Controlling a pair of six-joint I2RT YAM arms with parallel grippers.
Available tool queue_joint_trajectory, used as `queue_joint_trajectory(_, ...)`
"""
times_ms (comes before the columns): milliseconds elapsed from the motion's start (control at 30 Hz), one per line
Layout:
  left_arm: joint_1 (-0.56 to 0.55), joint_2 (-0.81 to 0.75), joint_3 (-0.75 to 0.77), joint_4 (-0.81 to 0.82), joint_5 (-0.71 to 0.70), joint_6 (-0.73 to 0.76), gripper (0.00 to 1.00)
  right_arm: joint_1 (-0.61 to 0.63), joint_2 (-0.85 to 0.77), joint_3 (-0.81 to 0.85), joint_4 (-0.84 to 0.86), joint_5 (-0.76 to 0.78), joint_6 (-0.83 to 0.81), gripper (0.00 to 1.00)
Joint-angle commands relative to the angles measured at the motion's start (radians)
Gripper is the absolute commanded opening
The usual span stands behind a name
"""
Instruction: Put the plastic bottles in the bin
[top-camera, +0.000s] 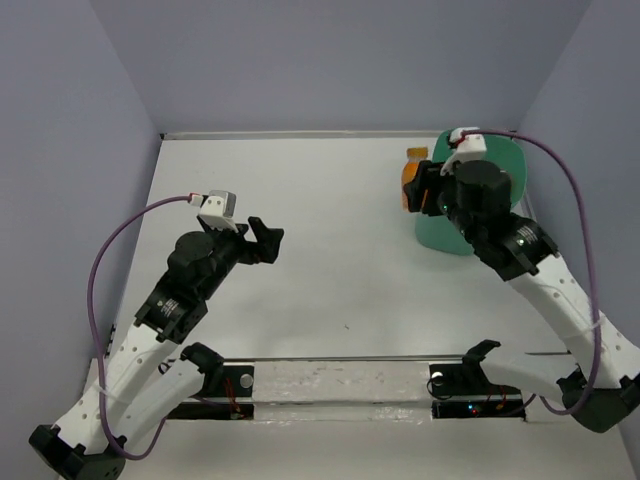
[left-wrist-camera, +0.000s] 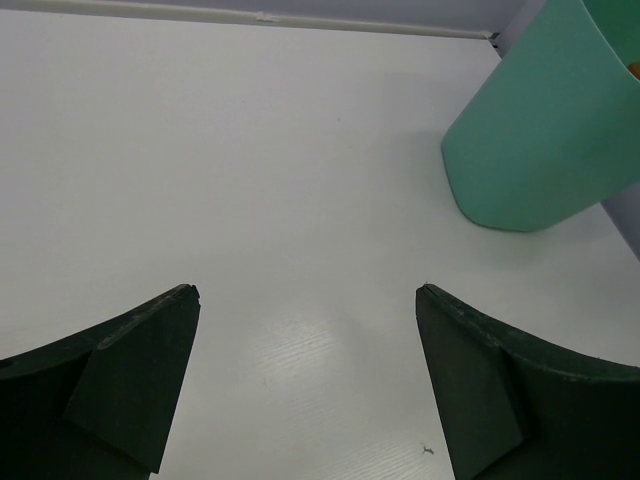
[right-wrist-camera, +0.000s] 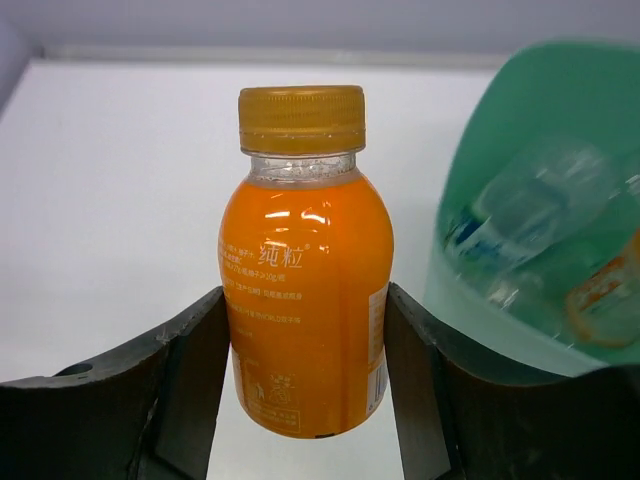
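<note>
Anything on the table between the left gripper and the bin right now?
Nothing. The left wrist view shows only bare white table between the open left gripper and the bin.

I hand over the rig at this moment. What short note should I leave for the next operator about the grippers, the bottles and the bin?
Left gripper: open and empty, above the bare table.
Right gripper: shut on the orange bottle with a golden-yellow cap, upright, beside the mint-green bin, not yet over it.
Done: at least two bottles lie in the bin, a clear bottle with a blue label and a second orange bottle.
Left: carry the held bottle over the rim and release it. No other bottle shows outside the bin.
</note>
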Motion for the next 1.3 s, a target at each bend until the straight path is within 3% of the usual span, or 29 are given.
queue_joint_trajectory(0, 0.007, -0.019, -0.004, 0.046, 0.043, 0.026, 0.99, -0.06, -0.006, 0.138, 0.104, 0.259, -0.102, 0.34)
queue_joint_trajectory(167, 0.013, -0.05, -0.007, 0.054, 0.046, 0.034, 0.99, -0.328, 0.061, 0.166, 0.147, 0.185, -0.106, 0.34)
queue_joint_trajectory(300, 0.026, -0.062, -0.007, 0.054, 0.064, 0.038, 0.99, -0.397, 0.089, 0.105, 0.165, 0.178, -0.064, 0.41)
queue_joint_trajectory(333, 0.027, -0.064, -0.01, 0.055, 0.078, 0.037, 0.99, -0.397, 0.088, 0.099, 0.169, 0.181, -0.052, 0.49)
queue_joint_trajectory(367, 0.03, -0.067, -0.01, 0.057, 0.083, 0.037, 0.99, -0.397, 0.088, 0.096, 0.169, 0.187, -0.049, 0.73)
queue_joint_trajectory(433, 0.035, -0.069, -0.011, 0.063, 0.096, 0.037, 0.99, -0.397, 0.069, 0.091, 0.163, 0.201, -0.035, 0.99)
queue_joint_trajectory(600, 0.05, -0.075, -0.014, 0.071, 0.127, 0.042, 0.99, -0.397, -0.029, 0.095, 0.144, 0.097, -0.007, 1.0)
queue_joint_trajectory(767, 0.075, -0.113, -0.013, 0.088, 0.135, 0.04, 0.99, -0.397, -0.203, 0.021, 0.149, -0.247, 0.062, 1.0)
queue_joint_trajectory(900, 0.087, -0.191, -0.051, 0.131, 0.123, 0.039, 0.99, -0.397, -0.458, -0.134, 0.143, -0.433, 0.111, 1.0)
queue_joint_trajectory(1033, 0.092, -0.236, -0.045, 0.197, 0.085, 0.002, 0.99, -0.397, -0.694, -0.219, 0.126, -0.5, 0.123, 1.0)
queue_joint_trajectory(1267, 0.092, -0.243, 0.088, 0.143, 0.009, 0.012, 0.99, -0.397, -1.009, -0.32, 0.074, -0.481, 0.125, 1.0)
